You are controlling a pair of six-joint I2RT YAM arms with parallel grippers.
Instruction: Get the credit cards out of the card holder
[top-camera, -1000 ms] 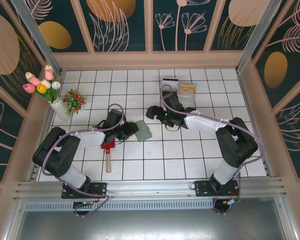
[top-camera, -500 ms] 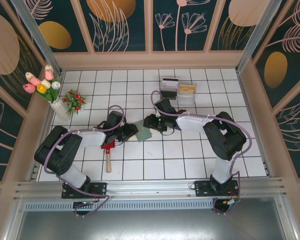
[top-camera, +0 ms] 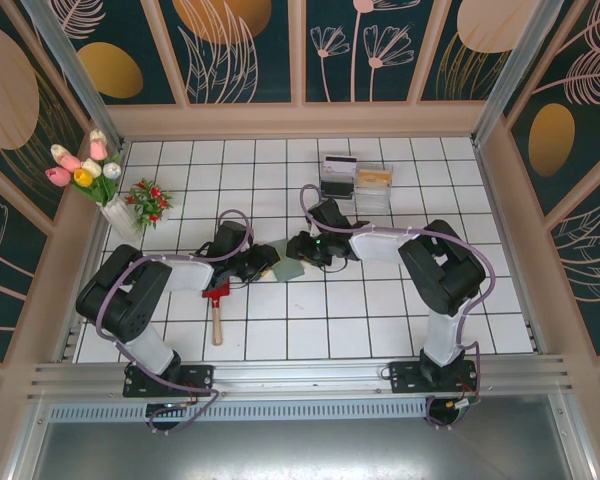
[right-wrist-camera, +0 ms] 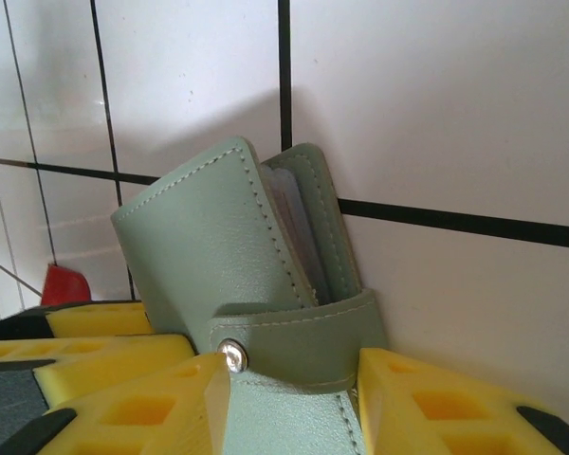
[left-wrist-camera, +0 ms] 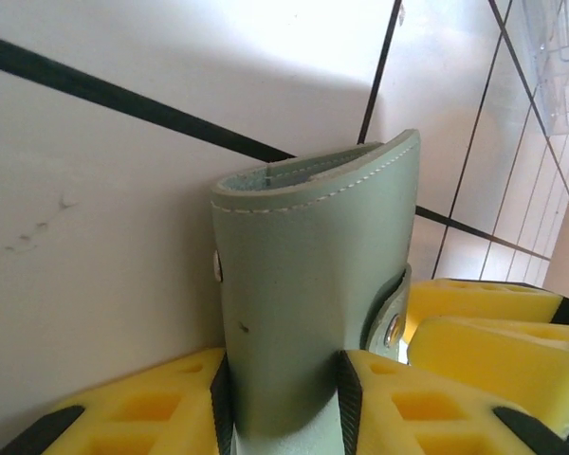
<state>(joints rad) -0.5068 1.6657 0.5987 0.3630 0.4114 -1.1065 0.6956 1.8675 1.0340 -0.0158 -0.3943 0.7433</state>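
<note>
The grey-green card holder lies near the middle of the tiled floor, folded, its strap snapped across it. My left gripper is shut on it from the left, and the card holder bows between the yellow pads. My right gripper stands at its strap end, fingers either side of the card holder, partly shut. Thin grey layers show in its fold. A white card with a black stripe and a tan-gold card rest at the clear boxes at the back.
Clear plastic boxes stand behind the right arm. A red-headed tool with a wooden handle lies just under the left arm. A vase of tulips and a small red-flowered plant stand at the far left.
My right gripper has swung left and forward from beside the boxes to the card holder's end. The left gripper has kept its hold, and the card holder has shifted slightly.
</note>
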